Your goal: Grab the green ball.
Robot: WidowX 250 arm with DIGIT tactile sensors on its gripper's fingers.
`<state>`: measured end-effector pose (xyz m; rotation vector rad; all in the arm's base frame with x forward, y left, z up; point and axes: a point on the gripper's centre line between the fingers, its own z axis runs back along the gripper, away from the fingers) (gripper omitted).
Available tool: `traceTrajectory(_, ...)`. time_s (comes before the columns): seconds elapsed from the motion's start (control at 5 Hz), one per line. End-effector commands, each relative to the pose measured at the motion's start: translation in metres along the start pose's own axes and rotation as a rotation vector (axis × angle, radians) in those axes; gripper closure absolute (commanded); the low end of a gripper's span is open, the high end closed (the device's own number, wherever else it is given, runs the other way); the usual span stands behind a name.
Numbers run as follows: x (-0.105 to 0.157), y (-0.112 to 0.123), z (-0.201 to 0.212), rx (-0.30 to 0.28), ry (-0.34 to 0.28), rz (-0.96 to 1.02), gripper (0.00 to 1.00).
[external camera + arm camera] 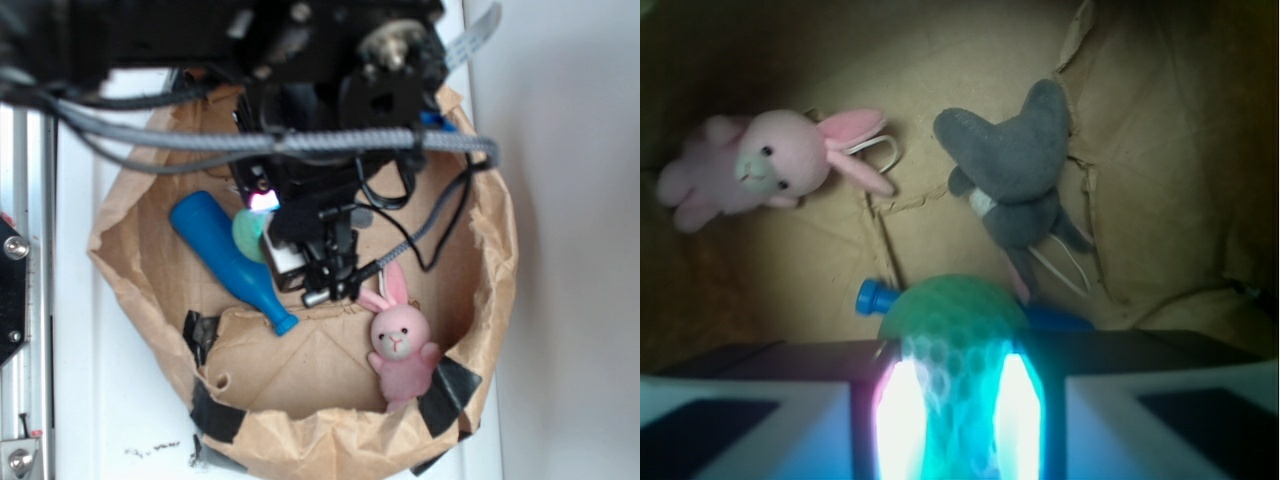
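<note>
The green ball [955, 330] sits clamped inside the gripper [955, 420].

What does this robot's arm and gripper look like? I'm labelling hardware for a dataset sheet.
The arm is black, blocky plastic and metal. A grey braided cable sweeps across it, and thinner black wires loop off its right side. The gripper is black with pale pads. From the wrist camera, its fingers look pale with dark insets.

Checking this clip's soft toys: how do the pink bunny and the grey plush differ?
The pink bunny is pale pink with a face showing; the grey plush is dark grey and shows no face. In the wrist view the bunny lies left of the grey plush, which sits just above the green ball. Both lie on the brown paper.
</note>
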<state>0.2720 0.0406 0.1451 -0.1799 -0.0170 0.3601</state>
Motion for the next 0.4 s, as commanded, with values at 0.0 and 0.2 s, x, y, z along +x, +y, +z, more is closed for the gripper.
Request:
traceTrajectory(0.0, -0.0019, 0.0082, 0.0466, 0.024, -0.086, 0.010, 1.00)
traceTrajectory(0.2, -0.0029, 0.0088, 0.0487, 0.042, -0.081, 0.000, 1.00)
